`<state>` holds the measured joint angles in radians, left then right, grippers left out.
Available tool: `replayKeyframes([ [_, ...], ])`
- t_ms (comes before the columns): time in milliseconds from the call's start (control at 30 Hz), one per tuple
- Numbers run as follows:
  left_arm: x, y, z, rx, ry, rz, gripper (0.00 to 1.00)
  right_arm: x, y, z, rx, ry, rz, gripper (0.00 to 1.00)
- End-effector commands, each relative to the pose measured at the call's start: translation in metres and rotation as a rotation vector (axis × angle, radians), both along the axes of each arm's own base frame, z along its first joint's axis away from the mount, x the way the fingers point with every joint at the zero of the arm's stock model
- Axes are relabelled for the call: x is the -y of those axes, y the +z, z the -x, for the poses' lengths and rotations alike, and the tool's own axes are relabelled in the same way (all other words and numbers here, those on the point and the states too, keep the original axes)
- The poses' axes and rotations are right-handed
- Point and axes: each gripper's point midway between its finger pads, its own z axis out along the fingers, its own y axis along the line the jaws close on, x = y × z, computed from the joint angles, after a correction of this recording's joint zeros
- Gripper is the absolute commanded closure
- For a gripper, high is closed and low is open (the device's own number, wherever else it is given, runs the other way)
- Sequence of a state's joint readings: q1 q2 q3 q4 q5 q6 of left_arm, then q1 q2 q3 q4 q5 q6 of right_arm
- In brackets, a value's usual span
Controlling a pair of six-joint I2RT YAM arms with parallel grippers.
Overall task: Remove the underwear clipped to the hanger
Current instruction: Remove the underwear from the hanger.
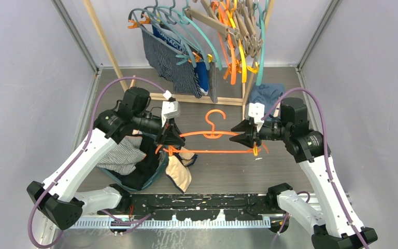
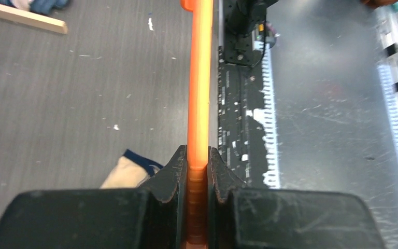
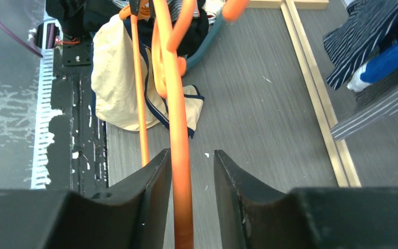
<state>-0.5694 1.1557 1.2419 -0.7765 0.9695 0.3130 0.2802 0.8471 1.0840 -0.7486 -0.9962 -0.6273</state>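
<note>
Navy pinstriped underwear point(image 1: 168, 62) hangs on the rear rack point(image 1: 202, 97); a beige pair point(image 1: 179, 174) hangs clipped to the orange hanger; a heap lies in a teal tub beneath the left arm point(image 1: 77, 166). The left gripper point(image 2: 198, 155) clamps the orange hanger point(image 1: 212, 136); the right gripper point(image 3: 192, 153) has its jaws slightly parted around it.

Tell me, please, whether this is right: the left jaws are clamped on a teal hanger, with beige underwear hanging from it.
The hanger is orange, not teal, as the left wrist view shows. The left gripper's jaws are clamped on it, with beige underwear hanging from it.
</note>
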Motion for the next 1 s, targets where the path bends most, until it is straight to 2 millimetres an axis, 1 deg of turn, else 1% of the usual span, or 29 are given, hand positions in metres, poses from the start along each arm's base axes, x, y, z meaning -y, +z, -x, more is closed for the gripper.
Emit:
replayKeyframes([
  [0,-0.011,0.026,-0.006,0.292,-0.031,0.008,1.0,0.002,0.007,0.001,-0.05,-0.037,-0.027,0.46],
  [33,-0.013,0.027,-0.007,0.319,-0.032,0.002,1.0,0.003,0.005,0.001,-0.073,-0.046,-0.023,0.34],
  [100,-0.016,0.029,-0.01,0.384,-0.04,-0.01,1.0,0.006,0.002,0.003,-0.116,-0.063,-0.008,0.17],
  [167,-0.018,0.031,-0.011,0.441,-0.053,-0.011,1.0,0.007,-0.004,0.005,-0.159,-0.067,0.012,0.11],
  [233,-0.019,0.033,-0.009,0.483,-0.073,0.0,1.0,0.007,-0.012,0.005,-0.2,-0.067,0.024,0.1],
  [300,-0.019,0.032,-0.008,0.507,-0.092,0.008,1.0,0.006,-0.015,0.007,-0.225,-0.052,0.022,0.12],
  [400,-0.02,0.024,-0.007,0.522,-0.108,-0.001,1.0,0.004,-0.013,0.01,-0.226,-0.031,0.009,0.19],
  [500,-0.021,0.017,-0.01,0.524,-0.104,-0.019,1.0,0.004,-0.008,0.011,-0.207,-0.023,0.003,0.31],
  [700,-0.019,0.011,-0.014,0.518,-0.1,-0.027,1.0,0.003,-0.005,0.017,-0.193,0.019,-0.003,0.45],
  [833,-0.017,0.01,-0.016,0.507,-0.097,-0.025,1.0,0.001,-0.006,0.019,-0.202,0.043,-0.005,0.62],
  [967,-0.017,0.01,-0.018,0.496,-0.086,-0.027,1.0,0.001,-0.006,0.019,-0.181,0.057,-0.002,0.86],
])
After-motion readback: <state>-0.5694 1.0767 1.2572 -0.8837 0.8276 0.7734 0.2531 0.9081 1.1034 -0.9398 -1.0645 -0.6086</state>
